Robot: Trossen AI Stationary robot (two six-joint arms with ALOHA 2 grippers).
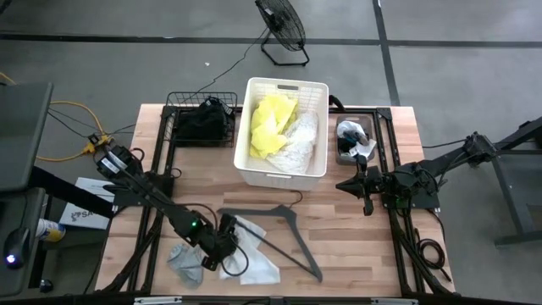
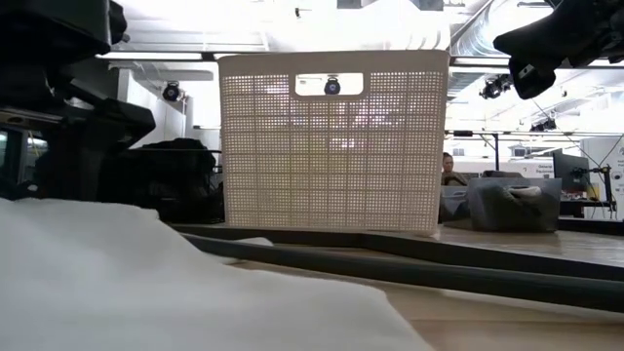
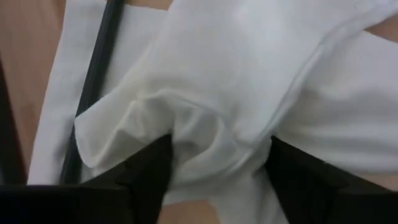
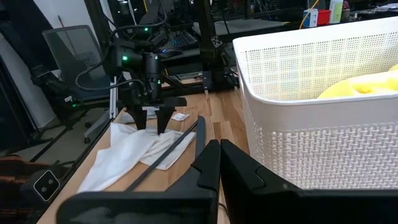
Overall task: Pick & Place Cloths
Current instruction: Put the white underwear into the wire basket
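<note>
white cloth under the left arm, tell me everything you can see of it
The white cloth is thin, soft fabric with a stitched seam, lying crumpled on the wooden table near its front edge. The dark grey hanger has its thin bottom bar lying across it. The left hand is down on it, a bunched fold between its fingers. A small grey cloth lies beside it.

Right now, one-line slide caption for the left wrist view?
Left gripper straddling a bunched fold of white cloth on the table.

A light wooden table carries a white slatted basket at twelve o'clock, a dark hanger at six, white cloth and grey cloth at seven (a black wire basket at eleven).
</note>
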